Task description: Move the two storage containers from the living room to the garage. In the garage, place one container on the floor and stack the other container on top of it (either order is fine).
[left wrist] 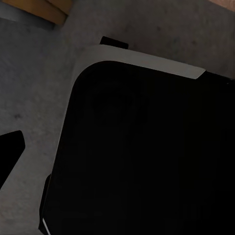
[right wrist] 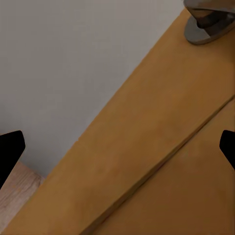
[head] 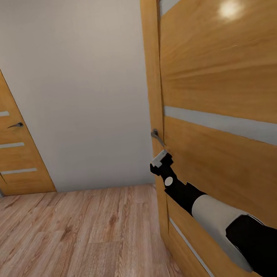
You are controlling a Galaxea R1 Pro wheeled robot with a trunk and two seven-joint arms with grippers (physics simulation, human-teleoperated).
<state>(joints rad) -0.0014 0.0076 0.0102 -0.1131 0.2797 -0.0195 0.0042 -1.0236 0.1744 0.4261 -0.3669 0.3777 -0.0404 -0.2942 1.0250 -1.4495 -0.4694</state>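
Observation:
The storage containers are out of view. My right gripper is raised in front of a wooden door at the right, just below its metal lever handle. In the right wrist view the gripper is open, its dark fingertips far apart, with the door frame between them and the handle beyond. It holds nothing. In the left wrist view my left gripper hangs over my own dark body, with one fingertip out at the side.
A second wooden door with a dark handle stands shut at the far left. A plain grey wall lies between the doors. Light wood plank flooring stretches ahead and to the left.

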